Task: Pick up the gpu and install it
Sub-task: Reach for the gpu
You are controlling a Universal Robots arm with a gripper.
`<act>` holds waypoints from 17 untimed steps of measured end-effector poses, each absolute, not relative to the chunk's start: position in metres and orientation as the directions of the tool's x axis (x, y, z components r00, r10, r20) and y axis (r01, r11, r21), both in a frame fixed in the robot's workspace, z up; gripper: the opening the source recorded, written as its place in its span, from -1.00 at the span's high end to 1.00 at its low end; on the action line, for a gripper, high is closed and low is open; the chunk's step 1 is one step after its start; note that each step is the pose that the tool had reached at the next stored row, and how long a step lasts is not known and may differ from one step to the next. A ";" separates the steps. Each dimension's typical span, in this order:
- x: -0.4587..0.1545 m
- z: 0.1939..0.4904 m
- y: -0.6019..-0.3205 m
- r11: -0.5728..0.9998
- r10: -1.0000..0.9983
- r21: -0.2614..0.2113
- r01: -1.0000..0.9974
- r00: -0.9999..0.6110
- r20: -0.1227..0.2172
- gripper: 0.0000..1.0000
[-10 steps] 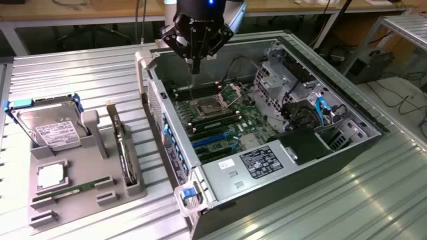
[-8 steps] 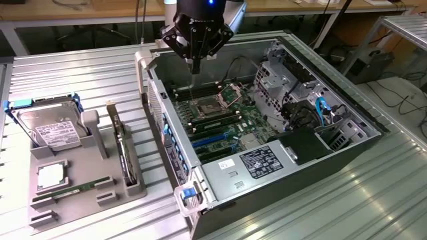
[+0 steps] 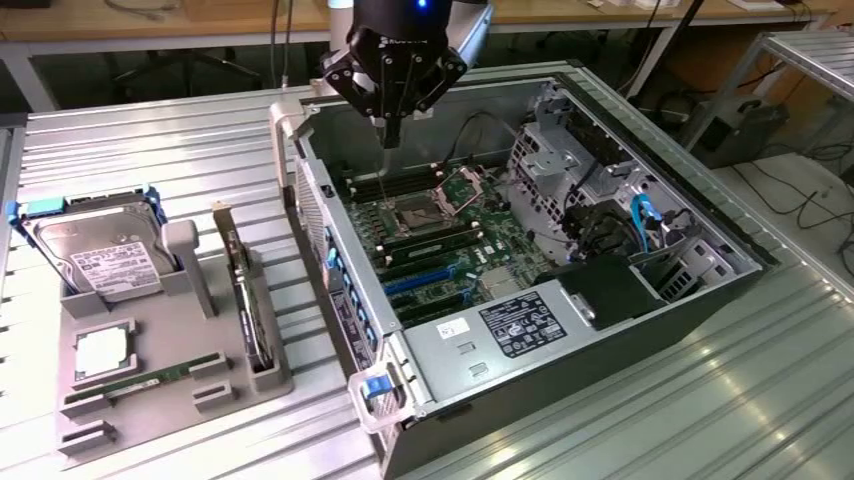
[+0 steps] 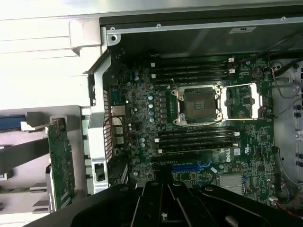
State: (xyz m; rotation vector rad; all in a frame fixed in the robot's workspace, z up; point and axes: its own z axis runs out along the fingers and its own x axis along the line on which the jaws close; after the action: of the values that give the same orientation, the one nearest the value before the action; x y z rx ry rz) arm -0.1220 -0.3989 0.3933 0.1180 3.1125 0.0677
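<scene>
On the exterior view's left, the grey tray (image 3: 200, 330) carries a hard drive (image 3: 100, 262). The gpu (image 3: 246, 290) stands on edge in a slot along the tray's right side, untouched. Further right sits the open computer case (image 3: 641, 330). The claw (image 3: 390, 138) hangs over its motherboard (image 3: 441, 240), fingers pressed together, gripping nothing, well apart from the gpu.
</scene>
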 end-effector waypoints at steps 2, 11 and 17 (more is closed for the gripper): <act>-0.122 0.393 -0.399 0.996 0.076 0.044 0.075 -0.997 -0.024 0.79; -0.145 0.393 -0.412 0.996 0.076 0.044 0.075 -0.997 -0.024 0.79; -0.179 0.392 -0.420 0.996 0.076 0.044 0.075 -0.997 -0.024 0.79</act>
State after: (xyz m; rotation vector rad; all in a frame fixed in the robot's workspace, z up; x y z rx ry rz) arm -0.1792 -0.4200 0.3924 0.1178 3.1125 0.0676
